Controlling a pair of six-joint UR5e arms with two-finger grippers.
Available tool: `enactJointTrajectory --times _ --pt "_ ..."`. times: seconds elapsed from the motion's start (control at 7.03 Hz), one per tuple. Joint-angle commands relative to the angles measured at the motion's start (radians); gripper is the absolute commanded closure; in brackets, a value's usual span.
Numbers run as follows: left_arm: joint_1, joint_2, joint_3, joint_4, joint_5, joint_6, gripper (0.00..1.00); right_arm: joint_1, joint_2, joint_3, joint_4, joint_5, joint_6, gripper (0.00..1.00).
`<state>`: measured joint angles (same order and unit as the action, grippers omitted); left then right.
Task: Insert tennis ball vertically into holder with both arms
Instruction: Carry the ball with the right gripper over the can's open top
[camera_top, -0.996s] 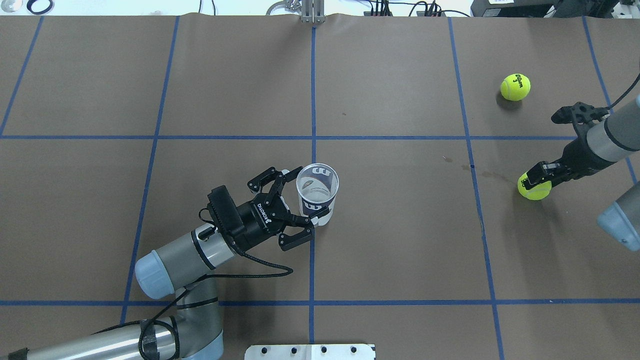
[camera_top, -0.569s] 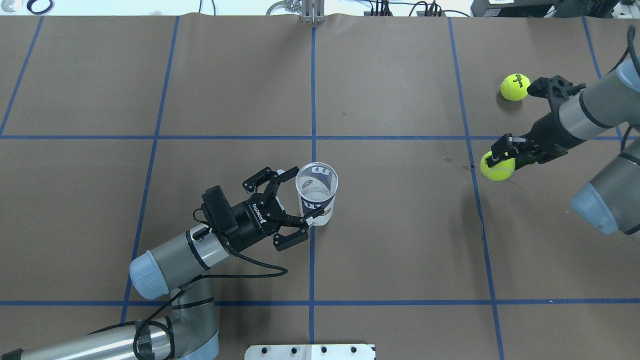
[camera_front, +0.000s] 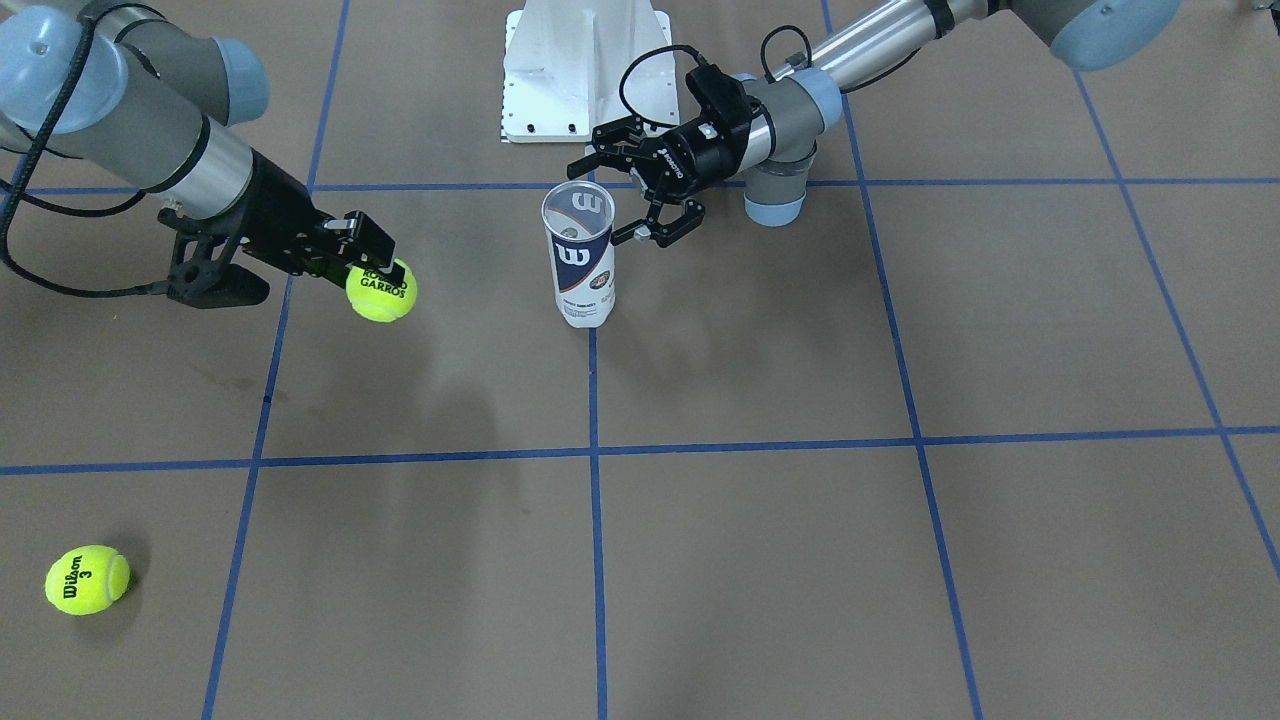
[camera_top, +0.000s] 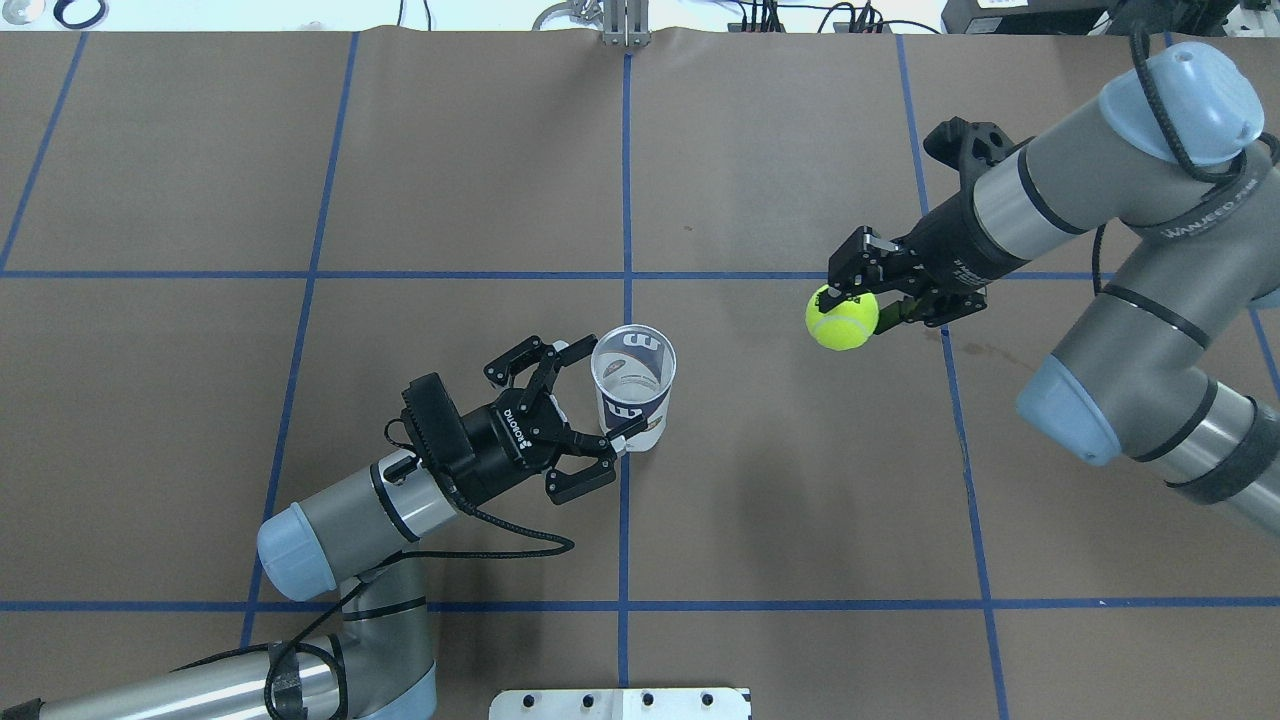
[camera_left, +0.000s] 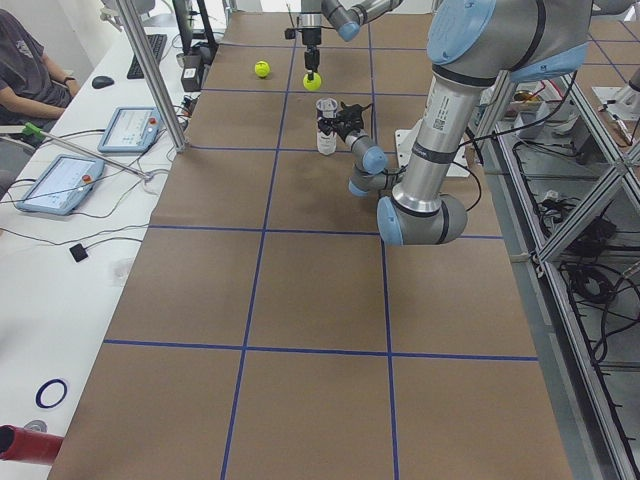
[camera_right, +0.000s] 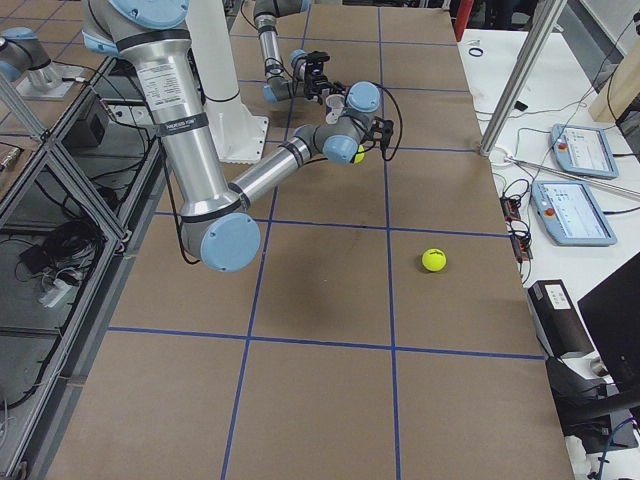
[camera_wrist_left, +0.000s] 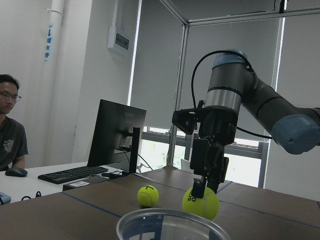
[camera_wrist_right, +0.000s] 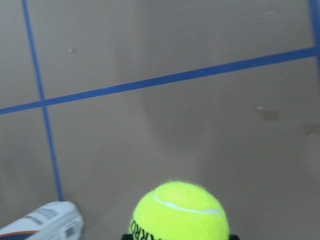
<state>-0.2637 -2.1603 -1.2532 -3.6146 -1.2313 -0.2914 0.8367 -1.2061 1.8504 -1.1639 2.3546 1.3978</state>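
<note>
The holder (camera_top: 633, 385), a clear can with a navy-and-white "W" label, stands upright at the table's middle (camera_front: 580, 255); its rim shows at the bottom of the left wrist view (camera_wrist_left: 170, 225). My left gripper (camera_top: 600, 395) is open, its fingers straddling the can's near side (camera_front: 625, 200). My right gripper (camera_top: 848, 300) is shut on a yellow tennis ball (camera_top: 842, 318) and holds it above the table, well apart from the can on my right side (camera_front: 381, 290). The ball fills the bottom of the right wrist view (camera_wrist_right: 180, 212).
A second tennis ball (camera_front: 87, 580) lies on the table at my far right, hidden by the right arm in the overhead view. The white pedestal base (camera_front: 585, 70) sits at the robot's edge. Operator desks with a monitor stand beyond the far edge.
My right arm has lifted the ball and carried it from the table's right edge toward the can. My left gripper has not moved; the can has stayed put.
</note>
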Motion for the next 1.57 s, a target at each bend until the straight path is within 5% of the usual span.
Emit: enactJointTrajectory --times 0.0,0.57,1.0,1.28,1.42 --pt "0.003 -0.001 0.001 0.002 0.001 0.000 0.00 -0.027 0.129 0.076 -0.148 0.000 0.079 1.00" --pt "0.004 -0.001 0.001 0.002 0.001 0.000 0.00 -0.152 0.285 0.082 -0.233 -0.121 0.200 1.00" --pt "0.004 -0.001 0.001 0.002 0.001 0.000 0.00 -0.172 0.293 0.076 -0.253 -0.147 0.199 1.00" --pt "0.004 -0.001 0.000 0.002 0.001 0.000 0.00 -0.175 0.295 0.066 -0.253 -0.147 0.196 0.60" --pt "0.004 -0.003 0.000 0.002 0.001 0.000 0.00 -0.179 0.295 0.066 -0.253 -0.147 0.196 0.50"
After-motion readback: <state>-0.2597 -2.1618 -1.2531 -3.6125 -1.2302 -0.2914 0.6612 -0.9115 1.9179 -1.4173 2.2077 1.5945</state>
